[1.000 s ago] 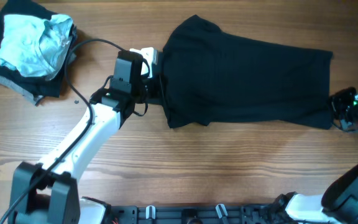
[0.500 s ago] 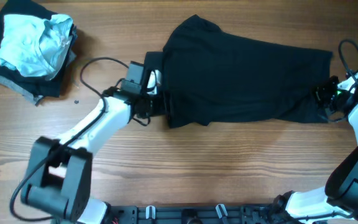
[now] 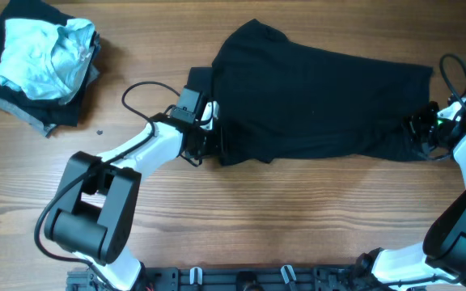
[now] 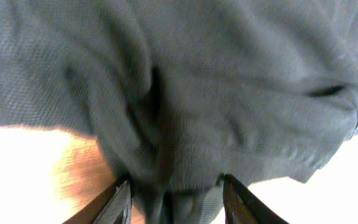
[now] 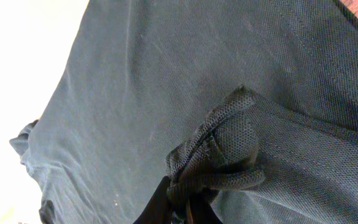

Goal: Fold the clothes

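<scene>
Now both arms are at the cloth's ends

Nearest, on the left wrist view, the left gripper (image 4: 176, 202) has its fingers (image 4: 118, 200) spread with a bunched hem of the black garment (image 4: 185, 93) hanging between them, and we see no firm bite. On the right wrist view the right gripper (image 5: 178, 208) is pinched on a puckered corner. From overhead, over the last second the left gripper (image 3: 207, 133) has slid from the garment's upper left edge down toward its lower left corner. The right gripper (image 3: 421, 129) has come inward, drawing the lower right corner with it. The black garment (image 3: 314, 105) lies flat across the upper middle of the table (image 3: 257, 218). We judge a fold is being set up. Farthest, at upper left, the pile of clothes (image 3: 39, 61) is unchanged.
</scene>
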`<state>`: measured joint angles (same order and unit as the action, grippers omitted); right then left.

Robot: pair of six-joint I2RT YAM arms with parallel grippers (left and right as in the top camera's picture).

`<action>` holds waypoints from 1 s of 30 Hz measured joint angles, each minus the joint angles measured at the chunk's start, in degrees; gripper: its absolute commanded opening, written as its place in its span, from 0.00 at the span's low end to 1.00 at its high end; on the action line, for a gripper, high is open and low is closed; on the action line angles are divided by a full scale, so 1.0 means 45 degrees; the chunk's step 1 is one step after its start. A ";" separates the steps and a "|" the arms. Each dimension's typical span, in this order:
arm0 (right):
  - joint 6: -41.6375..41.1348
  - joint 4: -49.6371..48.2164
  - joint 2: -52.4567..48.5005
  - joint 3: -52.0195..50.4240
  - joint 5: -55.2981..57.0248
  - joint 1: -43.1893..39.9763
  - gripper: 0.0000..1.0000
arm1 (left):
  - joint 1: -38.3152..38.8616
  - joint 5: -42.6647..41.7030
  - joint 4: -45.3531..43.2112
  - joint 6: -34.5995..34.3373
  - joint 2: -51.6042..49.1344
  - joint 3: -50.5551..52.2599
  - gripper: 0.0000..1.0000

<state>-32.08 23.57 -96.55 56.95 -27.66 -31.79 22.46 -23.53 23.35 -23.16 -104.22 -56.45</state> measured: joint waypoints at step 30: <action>0.1166 0.0670 0.0000 0.0000 -0.0083 0.0000 0.04 | -0.0049 0.0117 -0.0389 0.0364 -0.0131 -0.0845 0.08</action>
<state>-26.83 26.59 -96.55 56.95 -28.03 -31.79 22.24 -23.00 21.61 -21.52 -104.81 -60.25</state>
